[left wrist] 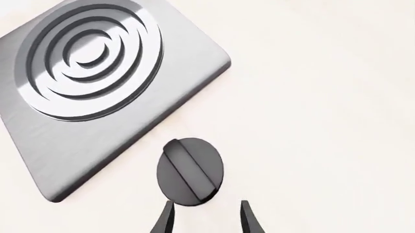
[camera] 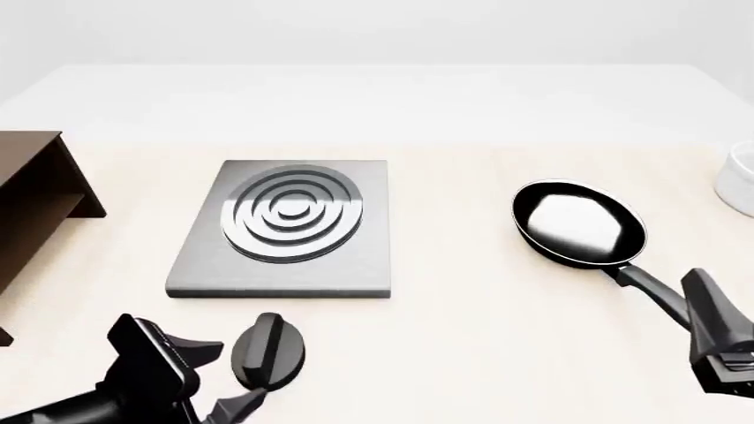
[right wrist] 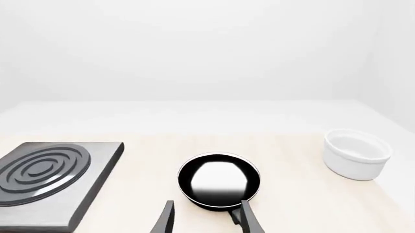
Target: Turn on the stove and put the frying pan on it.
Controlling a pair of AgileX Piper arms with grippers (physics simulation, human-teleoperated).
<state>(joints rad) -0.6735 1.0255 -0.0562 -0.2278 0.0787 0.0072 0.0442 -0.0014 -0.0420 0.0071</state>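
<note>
The stove (camera: 353, 265) is a flat grey slab with raised silver rings, left of the table's middle; it also shows as the stove (left wrist: 188, 63) and the stove (right wrist: 97, 179). Its round black knob (camera: 271, 349) lies on the table in front of it. My left gripper (camera: 224, 380) is open just in front of the knob (left wrist: 190, 171), and my left gripper (left wrist: 207, 217) has its fingertips level with the knob's near edge. The black frying pan (camera: 577, 223) sits on the table to the right. My right gripper (camera: 697, 305) is open at the handle's end. In the right wrist view my right gripper (right wrist: 207, 218) has the frying pan (right wrist: 219, 180) ahead, the handle beside one finger.
A brown wooden shelf (camera: 35, 194) stands at the left edge. A white bowl (camera: 742, 181) sits at the far right, seen as the white bowl (right wrist: 356, 153) beyond the pan in the right wrist view.
</note>
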